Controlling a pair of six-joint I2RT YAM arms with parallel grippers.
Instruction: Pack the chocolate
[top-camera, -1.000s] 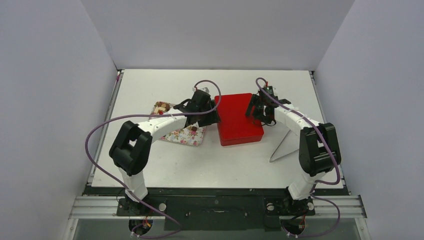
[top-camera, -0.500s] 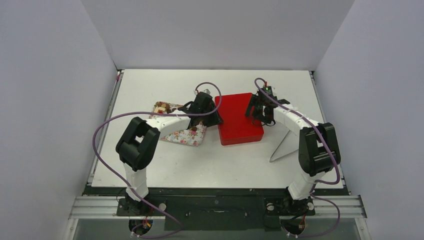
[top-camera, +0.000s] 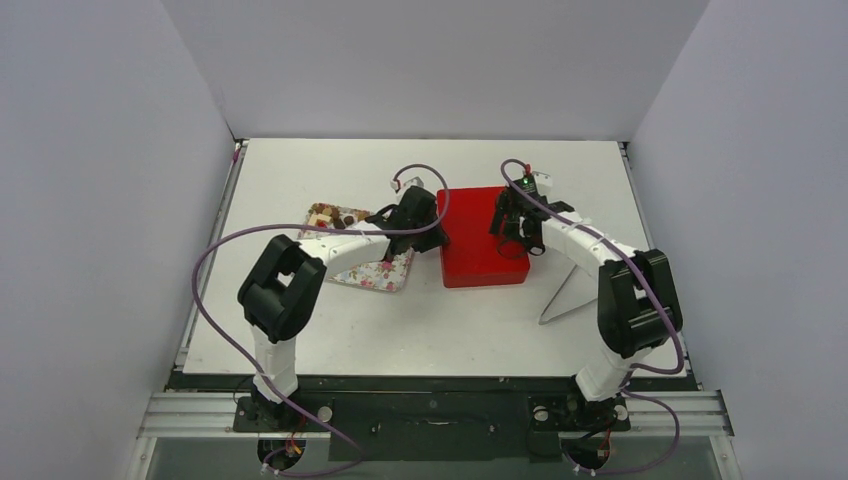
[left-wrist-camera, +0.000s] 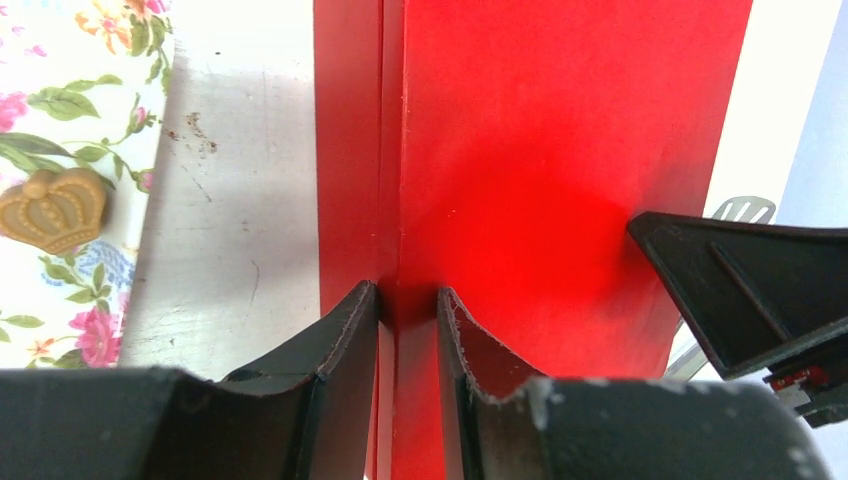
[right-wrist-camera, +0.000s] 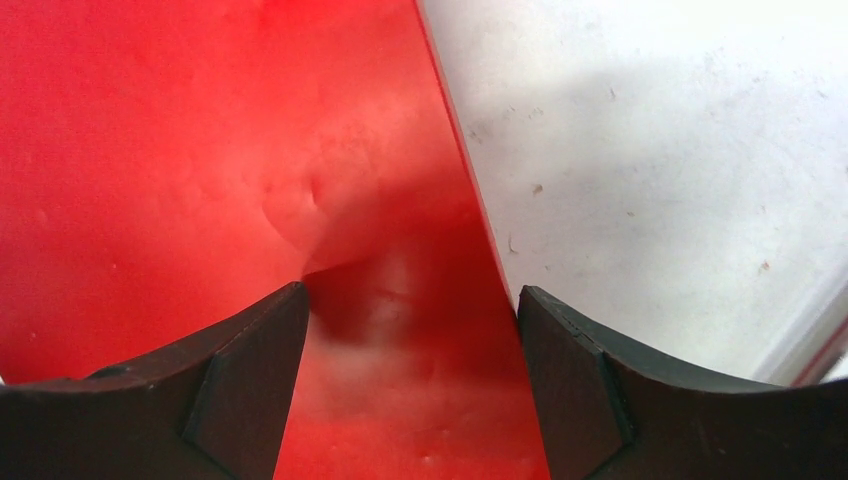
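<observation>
Left pincer (left-wrist-camera: 408, 305) pinches the red box's (left-wrist-camera: 540, 150) left wall, jaws narrow; 1 tan crown chocolate (left-wrist-camera: 52, 208) lies on the flowered tray (left-wrist-camera: 70, 110) to its left. Right pincer (right-wrist-camera: 412, 300) gapes wide astride the box's right edge.

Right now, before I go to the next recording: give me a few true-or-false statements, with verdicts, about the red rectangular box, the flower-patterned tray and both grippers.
1. In the top view, the red rectangular box lies right of the flower-patterned tray. True.
2. The right gripper is shut on a chocolate. False: its jaws stand wide open over the box's right edge and hold nothing.
3. A tan crown-shaped chocolate lies on the tray. True.
4. The left gripper hangs open above the tray. False: its jaws are drawn close together on either side of the box's left edge.
</observation>
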